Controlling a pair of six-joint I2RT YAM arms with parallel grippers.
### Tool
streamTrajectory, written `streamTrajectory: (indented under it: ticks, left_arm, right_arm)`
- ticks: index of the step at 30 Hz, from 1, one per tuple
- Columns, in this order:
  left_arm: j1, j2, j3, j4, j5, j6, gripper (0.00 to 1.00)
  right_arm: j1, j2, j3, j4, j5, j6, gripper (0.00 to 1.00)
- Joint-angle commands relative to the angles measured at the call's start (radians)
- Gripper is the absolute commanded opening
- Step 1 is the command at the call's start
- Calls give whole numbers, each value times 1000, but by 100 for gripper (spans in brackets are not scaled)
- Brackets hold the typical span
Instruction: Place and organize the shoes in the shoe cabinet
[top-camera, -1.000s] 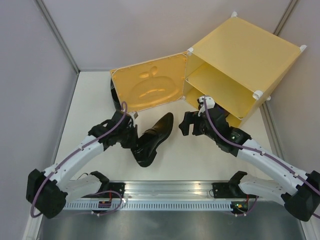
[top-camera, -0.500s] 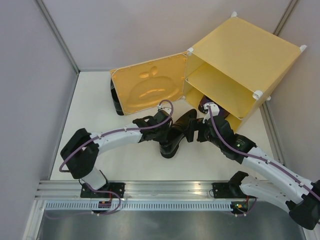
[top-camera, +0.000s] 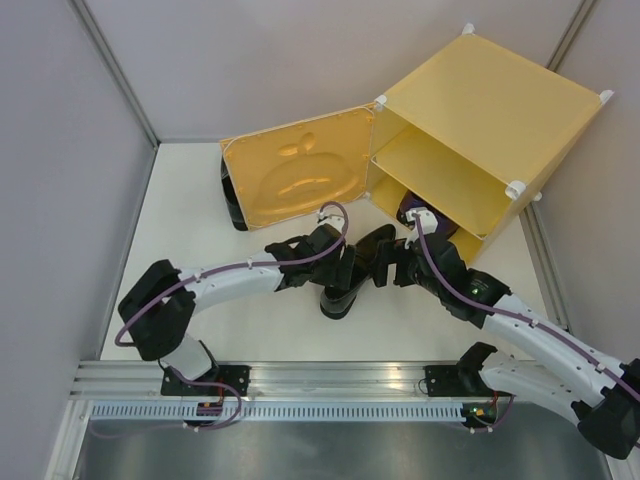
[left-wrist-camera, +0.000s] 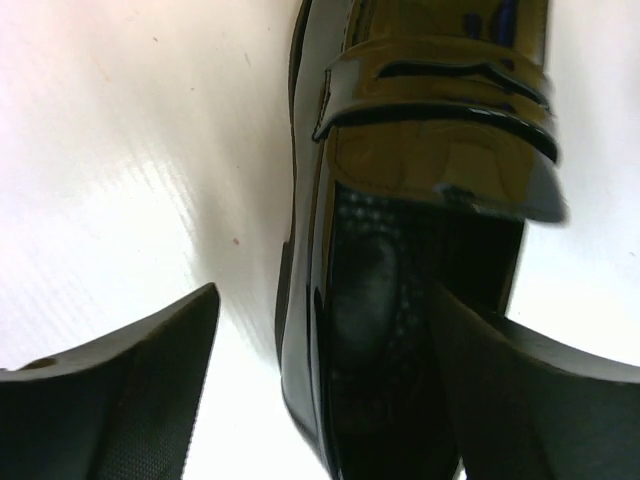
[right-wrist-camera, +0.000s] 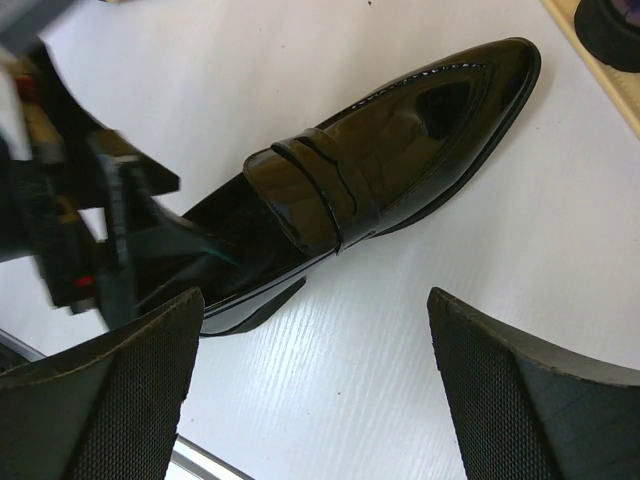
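The black loafer (right-wrist-camera: 370, 170) lies on the worktop (top-camera: 180, 230) just before the yellow shoe cabinet (top-camera: 480, 110), toe toward its lower compartment, its heel end between the spread fingers of the left end effector (left-wrist-camera: 325, 300), while the right end effector (right-wrist-camera: 315, 300), equally wide apart, hovers just beside it.

A glossy black shoe (top-camera: 342, 292) rests on its sole on the bench, toe toward the yellow cabinet (top-camera: 480, 110). The cabinet's door (top-camera: 300, 180) is open, with a dark shoe (top-camera: 232, 195) behind it and a purple shoe (top-camera: 408, 209) in the lower compartment.
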Motion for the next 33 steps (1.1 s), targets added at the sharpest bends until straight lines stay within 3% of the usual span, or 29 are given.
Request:
streamTrajectory:
  ticks: [1,2,3,10,13,20,23,29,33]
  left_arm:
    - [-5,-144,-30,17,-30,-33,92]
    - [-5,-167,-34,-1,-42,-33,99]
    - [-5,-216,-39,-9,-46,-21,100]
    - [29,-419,-73,-145,-125,24,100]
    - [104,-515,-94,-210,-142,27,100]
    - [476,-753,-157,-289,0,110,100]
    - [558,-807,-162,-332,-12,167,100]
    - [594,-864,-212,-333,-64,190,100]
    - [598,-860,-251,-322,-81,188,100]
  right_arm:
    - [4,21,16,-4,-23,-3,96]
    - [4,27,29,-12,-31,-4,96]
    - [4,42,36,-15,-31,-3,96]
    - [24,116,73,-33,33,83,95]
    - [62,156,83,-29,92,144,94]
    - [224,277,106,-10,280,321,91]
    - [306,325,137,-2,328,346,88]
    - [384,417,266,-47,344,269,87]
    - [401,473,333,-70,267,220,87]
